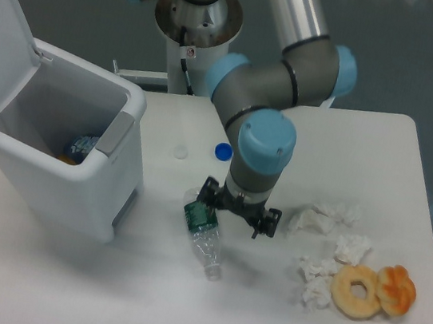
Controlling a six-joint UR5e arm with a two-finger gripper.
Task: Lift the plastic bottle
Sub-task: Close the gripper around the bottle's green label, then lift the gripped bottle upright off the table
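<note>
1. Only one view, the fixed camera looking down on the white desk (379, 153). The arm's gripper (238, 211) hangs low over the middle of the desk, its two fingers spread wide with nothing between them.
2. The left finger (207, 193) sits right at the green-label end of the plastic bottle (204, 234); touching or just above, can't tell. The right finger (271, 219) is off to the bottle's right over bare desk.
3. The bottle lies on its side near the desk's middle, a bit toward the front edge. Its dark green band is at the upper end and the clear part runs down toward the front edge, slightly angled right.
4. A blue cap (223, 152) lies on the desk just behind the gripper, close to the arm's wrist.
5. The white bin (111, 163) stands on the left side of the desk, lid flipped open, with something bluish and something orange inside.
6. Toward the right front corner there are white tissue wads (326, 242) scattered about, and beside them a bagel-ish ring and a bread bun touching each other.
</note>
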